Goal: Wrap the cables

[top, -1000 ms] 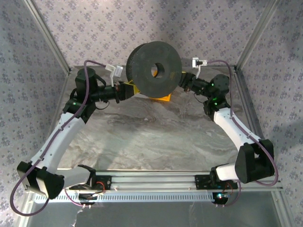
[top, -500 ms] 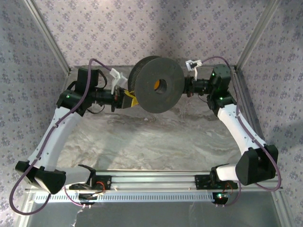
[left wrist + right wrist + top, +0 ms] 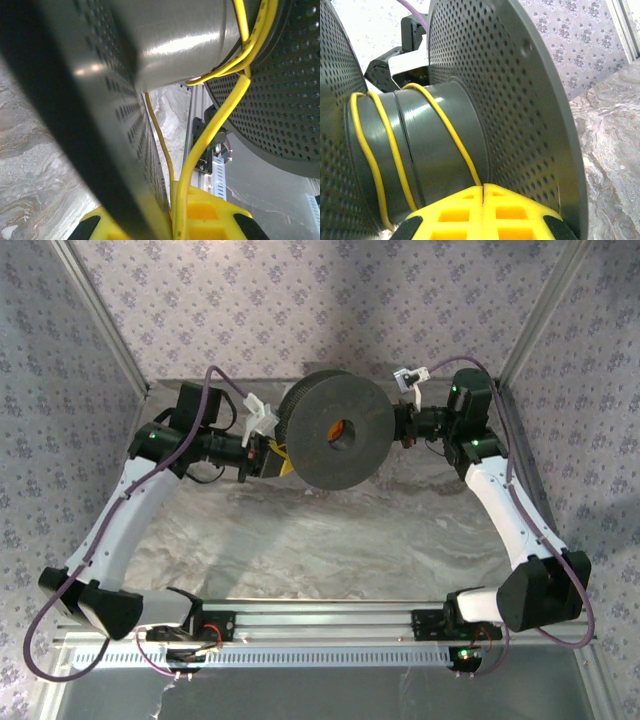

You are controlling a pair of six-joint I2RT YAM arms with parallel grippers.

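The dark grey perforated spool (image 3: 335, 430) hangs above the table's far middle, its face tilted toward the top camera. My left gripper (image 3: 272, 452) is shut on the yellow cord from the left. In the left wrist view one flange runs down in front of the left yellow finger, and the yellow cord (image 3: 215, 130) passes between the fingers up to the shiny hub (image 3: 170, 40). My right gripper (image 3: 398, 426) meets the spool from the right. Its fingers (image 3: 510, 210) are shut together at the right gripper (image 3: 483, 192) seam on the cord (image 3: 445, 122), which makes about three turns around the hub (image 3: 430, 140).
Below lies the marbled grey tabletop (image 3: 330, 530). Slanted aluminium posts (image 3: 100, 320) and patterned walls close in both sides and the back. A slotted metal rail (image 3: 320, 625) with the arm bases runs along the near edge.
The spool has shifted slightly toward the near side and turned more face-on to the camera. Both wrists swung toward the near side with it, grips unchanged.
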